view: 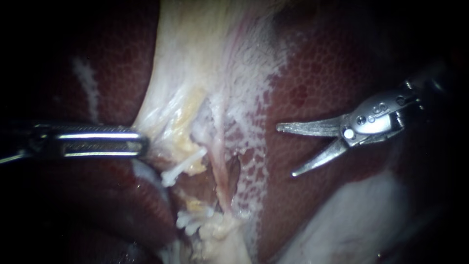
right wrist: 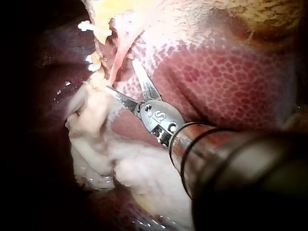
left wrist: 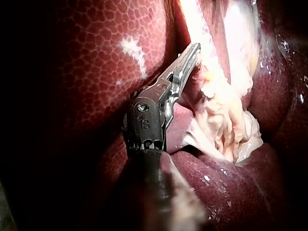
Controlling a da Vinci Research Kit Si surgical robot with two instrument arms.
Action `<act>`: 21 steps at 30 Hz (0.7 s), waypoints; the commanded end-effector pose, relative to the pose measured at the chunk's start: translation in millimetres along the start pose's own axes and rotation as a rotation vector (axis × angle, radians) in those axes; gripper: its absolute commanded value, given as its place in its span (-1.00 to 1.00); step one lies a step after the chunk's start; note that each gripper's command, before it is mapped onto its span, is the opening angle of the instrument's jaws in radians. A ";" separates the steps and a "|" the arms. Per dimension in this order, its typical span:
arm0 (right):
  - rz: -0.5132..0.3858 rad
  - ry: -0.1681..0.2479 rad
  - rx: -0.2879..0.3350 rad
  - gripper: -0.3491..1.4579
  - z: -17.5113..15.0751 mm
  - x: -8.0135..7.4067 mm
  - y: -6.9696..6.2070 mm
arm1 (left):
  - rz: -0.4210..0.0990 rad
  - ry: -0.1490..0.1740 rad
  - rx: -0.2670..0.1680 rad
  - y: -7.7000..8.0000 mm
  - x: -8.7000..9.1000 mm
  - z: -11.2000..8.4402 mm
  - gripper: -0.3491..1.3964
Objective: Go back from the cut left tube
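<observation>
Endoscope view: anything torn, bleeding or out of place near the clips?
Nothing stands out. White clips sit either side of the cut and no pooling blood shows. The right instrument has its blades open over bare liver, clear of the clips. The left instrument has its jaws shut on pale tissue.

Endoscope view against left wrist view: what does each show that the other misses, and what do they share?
Only the endoscope view shows the right instrument, with its jaws open over the liver and apart from the white clips, which also show only there. Only the left wrist view shows the shaft of the left instrument. Both views show the left instrument's tip at the edge of the pale tissue, with liver around it.
</observation>
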 end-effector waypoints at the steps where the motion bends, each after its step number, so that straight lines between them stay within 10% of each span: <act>1: -0.001 0.008 -0.008 0.91 0.0 0.0 0.1 | -0.001 0.000 0.001 0.0 0.0 0.1 -1.00; 21: -0.001 0.012 -0.012 0.95 -0.1 -0.2 0.0 | -0.009 -0.003 -0.009 1.7 -0.1 2.7 -1.00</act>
